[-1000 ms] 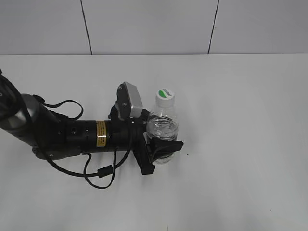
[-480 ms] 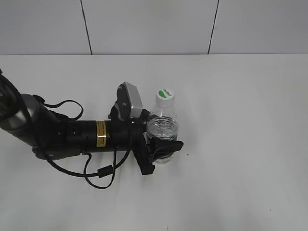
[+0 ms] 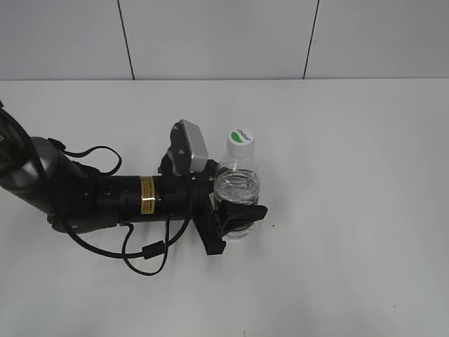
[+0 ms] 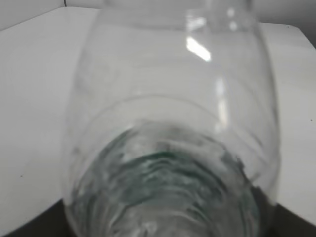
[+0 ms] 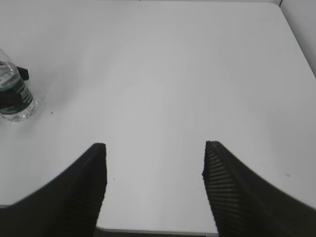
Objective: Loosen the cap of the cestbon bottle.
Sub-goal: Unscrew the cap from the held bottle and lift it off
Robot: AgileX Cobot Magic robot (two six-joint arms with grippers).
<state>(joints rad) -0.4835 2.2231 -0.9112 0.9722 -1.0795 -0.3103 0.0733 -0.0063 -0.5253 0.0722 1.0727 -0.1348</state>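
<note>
Exterior view, arm: the left arm (image 3: 105, 193) lies low and nearly level, reaching from the left edge toward the middle of the white surface (image 3: 351, 175).
Exterior view, left gripper: the left gripper (image 3: 237, 214) has its black fingers on either side of the lower body of the cestbon bottle (image 3: 237, 189), clamped on it.
Exterior view, bottle: it stands upright near the middle of the surface; the clear body looks mostly see-through, and how much it holds cannot be told.
Exterior view, cap: the cap (image 3: 242, 138) sits on the neck, white with a green half-disc on top, nothing touching it.
Left wrist view: the cestbon bottle (image 4: 173, 148) fills the frame, blurred and close, a greenish tint low in the clear wall; the fingers hardly show.
Right wrist view, gripper: the right gripper (image 5: 154, 168) hangs over bare surface (image 5: 173, 74), its two ribbed fingers (image 5: 81, 192) spread apart with nothing between them.
Right wrist view, bottle: the cestbon bottle (image 5: 15, 96) shows at the far left edge, well apart, its dark green label band visible here only.
</note>
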